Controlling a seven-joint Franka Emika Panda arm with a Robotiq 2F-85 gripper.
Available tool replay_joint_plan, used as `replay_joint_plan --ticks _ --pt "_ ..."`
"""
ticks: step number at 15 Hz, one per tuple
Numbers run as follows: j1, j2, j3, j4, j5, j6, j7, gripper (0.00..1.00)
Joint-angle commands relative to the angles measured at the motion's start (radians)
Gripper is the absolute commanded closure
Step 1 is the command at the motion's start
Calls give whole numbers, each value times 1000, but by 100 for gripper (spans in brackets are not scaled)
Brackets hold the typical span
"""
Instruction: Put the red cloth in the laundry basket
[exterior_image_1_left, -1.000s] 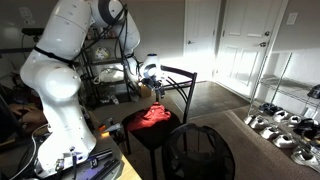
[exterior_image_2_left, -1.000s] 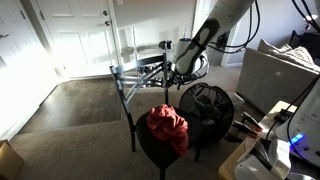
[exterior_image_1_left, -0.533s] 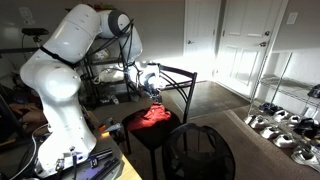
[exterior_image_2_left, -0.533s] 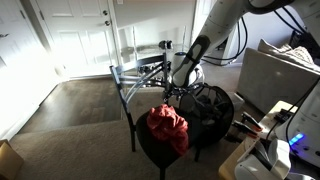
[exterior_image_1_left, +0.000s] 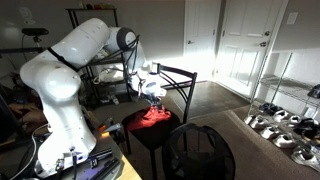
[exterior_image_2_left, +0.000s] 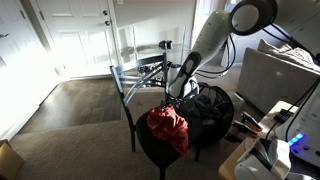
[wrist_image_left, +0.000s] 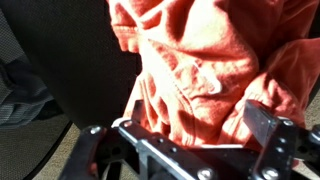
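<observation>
**Exterior views.** My arm reaches over a dark seat. The red cloth lies on this seat in a crumpled heap. The cloth is not in the laundry basket, a black mesh tub standing on the floor just beside the seat. The gripper hangs close above the heap and points down at it. From these two angles I cannot tell whether it touches the fabric. A metal-framed backrest stands behind the seat. In an exterior view a white door and a low rack of shoes lie well apart from the work area.

**Wrist view.** The red cloth fills the upper and middle part of the picture, with its folds and a seam clearly visible. The gripper's two fingers enter from the lower edge, one at each side, and are spread wide. Nothing is pinched between them. The cloth lies beyond the gap and spans most of its width. To one side of the cloth I see the dark seat surface, and past it a strip of carpet. A grey, blurred shape at the picture's edge is something I cannot identify.
</observation>
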Motion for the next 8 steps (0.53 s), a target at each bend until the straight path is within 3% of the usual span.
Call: replay_joint_plan --ticks 1,2,3,5,8 --pt "-10 61 17 66 22 -37 -26 0" --pt "-16 76 24 81 21 -42 -33 2" --pt "-19 87 29 92 21 -44 -37 26" --pt "-22 102 36 112 21 -48 -38 31" --pt "-29 100 43 108 25 -34 -40 51"
